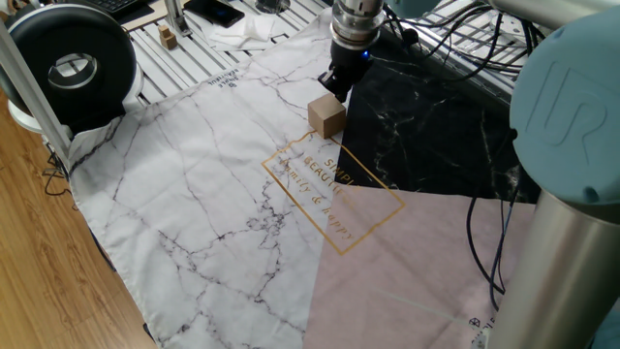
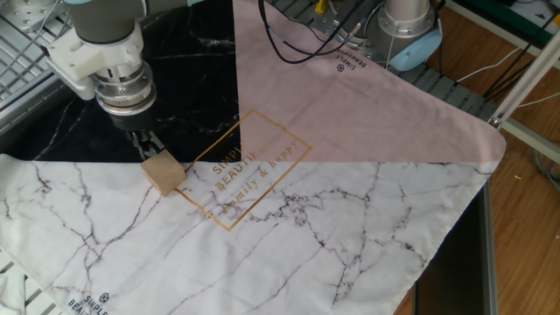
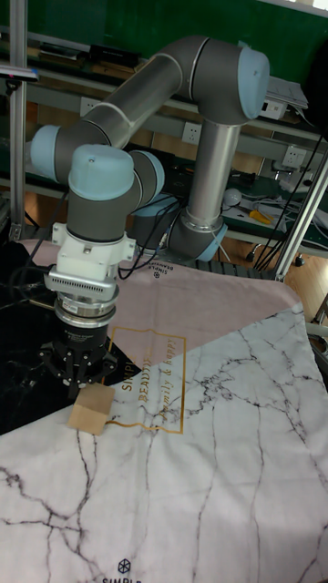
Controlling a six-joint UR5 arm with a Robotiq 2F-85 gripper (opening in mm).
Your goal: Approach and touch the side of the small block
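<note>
The small block [image 1: 326, 116] is a plain tan wooden cube lying on the white marble part of the cloth, right at the border with the black part. The other fixed view shows the small block [image 2: 164, 171] and the tall view shows it too [image 3: 89, 406]. My gripper [image 1: 335, 83] points down just behind the cube, its dark fingers shut together with nothing held. In the other fixed view the gripper [image 2: 143, 145] has its tips against the cube's far side. The tall view has the gripper [image 3: 80, 376] directly above and behind the cube.
The cloth has a gold printed square [image 1: 334, 189] in the middle. A black round device [image 1: 68, 63] stands at the table's left corner, with a tiny wooden block [image 1: 169, 39] on the slatted top behind it. Cables [image 1: 489, 233] hang at the right. The arm's base [image 2: 407, 26] stands at the near right.
</note>
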